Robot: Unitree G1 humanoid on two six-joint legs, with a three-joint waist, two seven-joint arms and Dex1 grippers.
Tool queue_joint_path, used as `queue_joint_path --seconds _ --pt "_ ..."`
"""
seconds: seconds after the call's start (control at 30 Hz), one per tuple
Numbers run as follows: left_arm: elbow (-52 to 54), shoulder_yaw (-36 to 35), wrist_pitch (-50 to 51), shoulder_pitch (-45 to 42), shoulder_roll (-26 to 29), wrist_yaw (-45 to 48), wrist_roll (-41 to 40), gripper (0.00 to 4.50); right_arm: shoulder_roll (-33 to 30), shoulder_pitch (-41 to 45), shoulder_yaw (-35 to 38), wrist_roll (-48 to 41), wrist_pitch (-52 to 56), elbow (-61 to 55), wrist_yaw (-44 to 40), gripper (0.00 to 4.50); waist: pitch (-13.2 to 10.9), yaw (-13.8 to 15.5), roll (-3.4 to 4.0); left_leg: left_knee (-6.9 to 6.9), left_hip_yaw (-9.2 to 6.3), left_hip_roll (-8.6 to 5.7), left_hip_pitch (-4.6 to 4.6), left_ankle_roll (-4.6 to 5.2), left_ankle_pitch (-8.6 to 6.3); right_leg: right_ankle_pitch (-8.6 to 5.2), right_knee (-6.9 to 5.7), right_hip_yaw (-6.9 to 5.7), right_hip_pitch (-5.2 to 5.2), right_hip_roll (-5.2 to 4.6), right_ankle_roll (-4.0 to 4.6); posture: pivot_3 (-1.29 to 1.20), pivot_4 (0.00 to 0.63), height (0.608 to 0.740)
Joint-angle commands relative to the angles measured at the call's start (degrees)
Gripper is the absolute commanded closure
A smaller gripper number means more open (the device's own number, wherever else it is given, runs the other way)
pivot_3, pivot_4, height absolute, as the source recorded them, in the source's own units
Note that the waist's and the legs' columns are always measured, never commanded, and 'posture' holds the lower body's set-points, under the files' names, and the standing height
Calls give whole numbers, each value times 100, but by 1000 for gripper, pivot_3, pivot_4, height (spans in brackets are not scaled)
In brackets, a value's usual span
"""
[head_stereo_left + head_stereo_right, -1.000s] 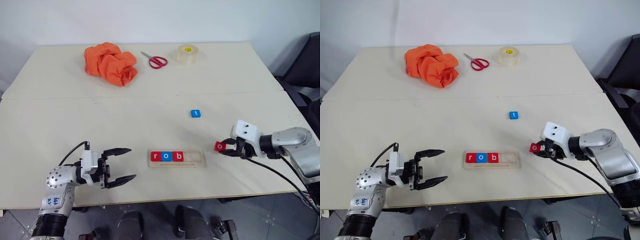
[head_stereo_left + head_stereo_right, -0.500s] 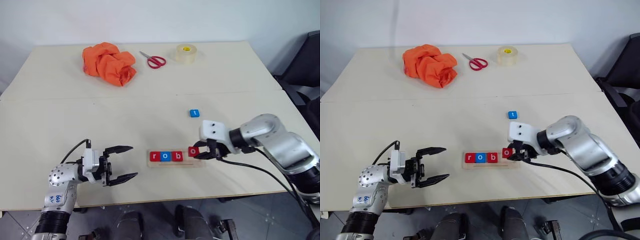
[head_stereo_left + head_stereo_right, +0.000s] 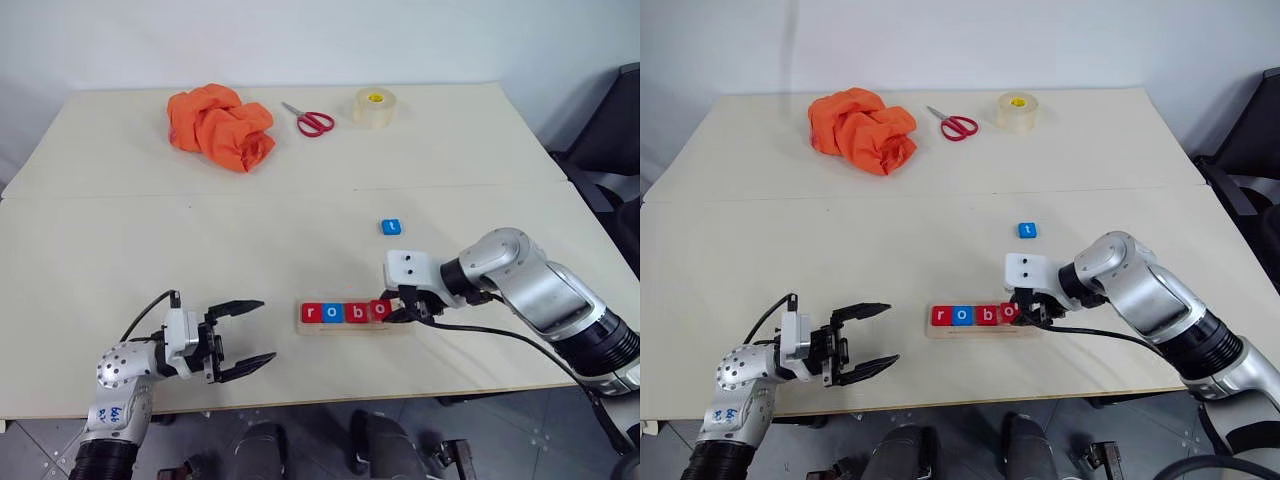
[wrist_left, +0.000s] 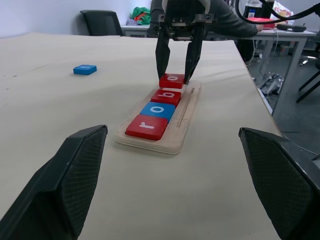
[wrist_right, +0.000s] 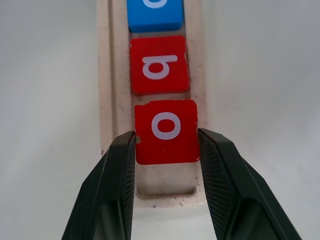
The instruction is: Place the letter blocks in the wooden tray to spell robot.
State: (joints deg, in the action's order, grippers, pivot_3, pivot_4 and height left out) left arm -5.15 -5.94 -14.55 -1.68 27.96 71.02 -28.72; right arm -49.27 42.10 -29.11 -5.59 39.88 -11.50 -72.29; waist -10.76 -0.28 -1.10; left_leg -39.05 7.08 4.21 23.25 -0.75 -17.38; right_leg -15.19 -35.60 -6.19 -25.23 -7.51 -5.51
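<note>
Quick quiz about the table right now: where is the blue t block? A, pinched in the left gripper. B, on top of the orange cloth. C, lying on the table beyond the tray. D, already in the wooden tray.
C: the blue t block lies alone on the table, beyond the wooden tray, which holds r, o, b and the red o block pinched by the right gripper.
</note>
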Motion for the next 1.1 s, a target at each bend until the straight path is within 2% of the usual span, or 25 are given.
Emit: queue_joint_path --seconds 0.03,0.37,0.57,0.67,0.9,1.1 --pt "189 -62 -73 48 27 -44 -20 0 78 79 -29 117 -100 -40 -59 3054 0 0 0 0 0 0 0 0 0 0 0 0 0 0 0 0 150 740" --pt "98 -44 -100 -37 22 -42 -1 0 329 61 -43 262 -8 -59 -81 3054 0 0 0 0 0 0 0 -1 0 0 -1 0 -1 1 0 0 150 740" --pt "49 -35 -130 -79 25 -23 3 0 400 73 12 275 97 -147 -24 940 0 0 0 0 1 0 0 -1 1 0 -2 0 -1 1 1 0 150 740" --pt "9 -29 -141 -119 24 -13 10 0 403 71 57 234 184 -243 -11 18 0 0 0 0 0 0 0 -1 1 0 -3 0 -1 1 1 0 150 740" --pt "-69 1 -145 -253 18 19 27 0 365 0 306 47 356 -486 85 18 0 1 0 0 0 0 0 -2 1 0 -2 0 -1 0 1 0 150 740" --pt "-122 3 -139 -316 15 22 23 0 423 -431 1561 -495 171 -480 581 18 0 7 0 0 1 -1 0 -2 1 1 -1 0 0 1 1 0 150 740"
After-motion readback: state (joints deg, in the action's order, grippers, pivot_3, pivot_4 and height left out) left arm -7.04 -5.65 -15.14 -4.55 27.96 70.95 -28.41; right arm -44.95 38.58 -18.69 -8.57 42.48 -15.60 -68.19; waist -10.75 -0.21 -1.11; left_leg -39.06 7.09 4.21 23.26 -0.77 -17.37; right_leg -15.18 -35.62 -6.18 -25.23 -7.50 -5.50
